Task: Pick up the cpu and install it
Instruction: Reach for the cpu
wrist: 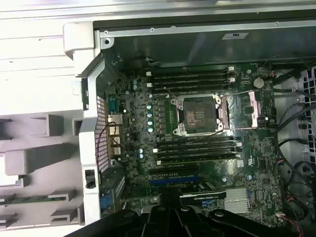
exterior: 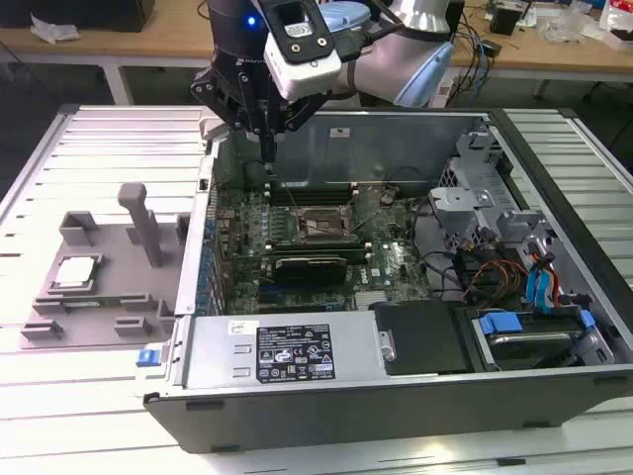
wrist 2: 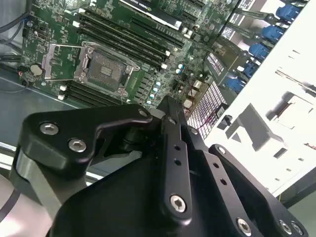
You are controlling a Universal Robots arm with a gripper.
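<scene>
**Item: CPU install, pick-up stage**

- **Hand** [exterior: 267, 148]: upper centre-left of exterior view, hanging over the back-left corner of the open computer case [exterior: 396, 396], above the board. In both wrist views the fingers come together to a narrow tip w/ nothing between them, so closed and empty.
- **Cpu** [exterior: 77, 272]: pale square chip lying flat in a recess of the grey holder [exterior: 109, 302], left-middle of exterior view, on the slatted tabletop [exterior: 99, 139]. Outside the case and well apart from the hand.
- **Socket** [exterior: 321, 226]: centre of the motherboard [exterior: 391, 262] inside the case. Also seen in the second wrist view [wrist 2: 106, 69] and first wrist view [wrist: 200, 114]. Bracket looks swung open and the seat shows dark, no chip in it.
- **Step in hand (judged)**: pick-up not yet started. The chip is untouched and the hand is nearer the socket than the cpu.
- **Next move calls for (judged)**: getting the hand over to the holder and opened wider than the chip. Chip is thin and sits low in its recess, so the grip needs to be level and on its edges. The holder's upright post [exterior: 143, 223] is near the chip, so approach needs to keep clear of it.
</scene>
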